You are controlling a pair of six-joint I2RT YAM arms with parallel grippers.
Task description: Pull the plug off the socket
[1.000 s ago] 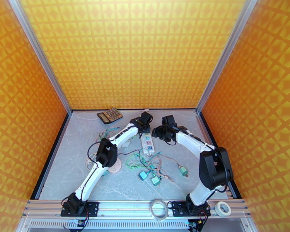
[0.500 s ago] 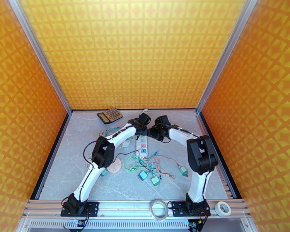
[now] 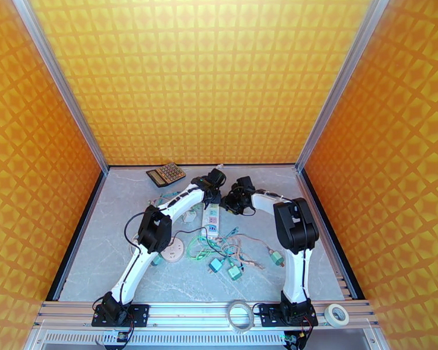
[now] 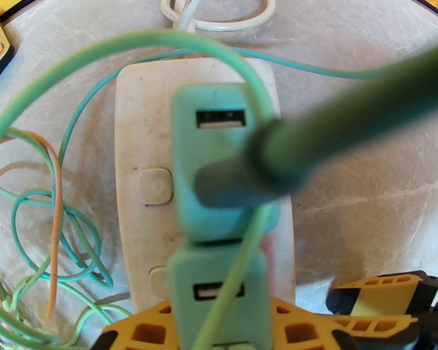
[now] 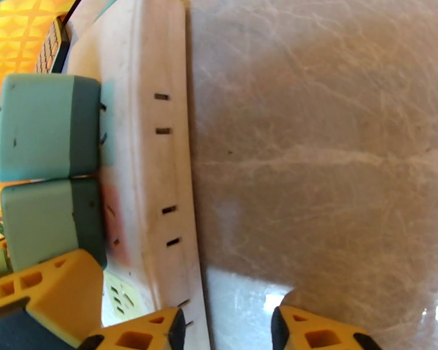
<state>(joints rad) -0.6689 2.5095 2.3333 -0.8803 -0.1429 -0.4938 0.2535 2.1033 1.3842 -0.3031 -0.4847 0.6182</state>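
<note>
A white power strip (image 3: 210, 220) lies mid-table with two teal plugs in its far end. In the left wrist view the upper plug (image 4: 216, 164) carries a thick green cable, and the lower teal plug (image 4: 219, 287) sits between my yellow fingers (image 4: 140, 331). My left gripper (image 4: 225, 333) is shut on that lower plug. My right gripper (image 5: 225, 331) is open: both fingers are beside the strip (image 5: 155, 170). Seen from above, the left gripper (image 3: 214, 182) and right gripper (image 3: 226, 203) meet at the strip's far end.
A calculator (image 3: 166, 174) lies at the back left. Tangled green and orange cables (image 3: 216, 247), loose teal plugs (image 3: 225, 268) and a round white socket (image 3: 173, 251) lie in front of the strip. Two tape rolls (image 3: 240, 315) (image 3: 336, 314) sit on the front rail.
The right arm has folded in and swung left to the strip's side. The strip has shifted left and turned. The left gripper has stayed at the strip's far end.
</note>
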